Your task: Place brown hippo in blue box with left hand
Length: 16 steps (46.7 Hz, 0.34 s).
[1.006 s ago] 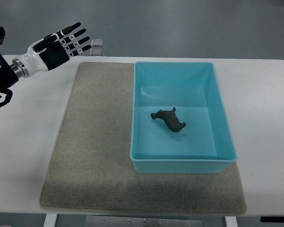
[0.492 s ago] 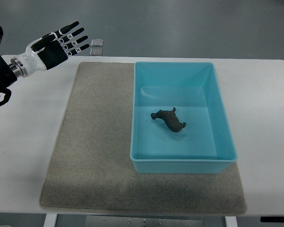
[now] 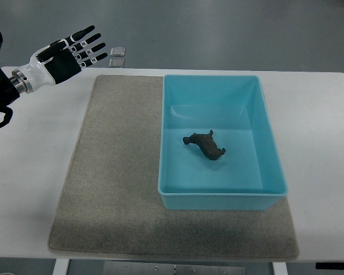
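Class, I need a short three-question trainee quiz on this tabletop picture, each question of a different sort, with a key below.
1. True or false: the brown hippo lies inside the blue box.
2. Multiple choice: the left hand is (A) gripping the hippo, (B) open and off to the far left of the box, (C) resting inside the box.
3. Fill in: the box sits partly on a grey ____ on the white table.

Key: 1 true; 2 B; 3 mat.
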Tool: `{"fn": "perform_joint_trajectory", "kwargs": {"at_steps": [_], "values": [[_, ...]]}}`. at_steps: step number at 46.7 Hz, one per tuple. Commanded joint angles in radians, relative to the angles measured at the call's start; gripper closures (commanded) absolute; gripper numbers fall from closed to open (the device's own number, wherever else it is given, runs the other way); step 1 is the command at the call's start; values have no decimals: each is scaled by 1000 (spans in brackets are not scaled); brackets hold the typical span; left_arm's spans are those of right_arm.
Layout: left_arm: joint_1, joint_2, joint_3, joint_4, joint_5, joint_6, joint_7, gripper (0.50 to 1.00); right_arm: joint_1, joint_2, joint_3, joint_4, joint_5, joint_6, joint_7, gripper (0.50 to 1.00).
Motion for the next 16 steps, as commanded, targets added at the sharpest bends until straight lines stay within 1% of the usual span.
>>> {"fn": "perform_joint_trajectory", "kwargs": {"at_steps": [1,16], "values": [[0,-2,0,0,1,0,0,500,0,0,1,0,1,0,1,564],[-2,-3,0,0,-1,0,0,500,0,0,1,0,2,-3,7,564]]}}
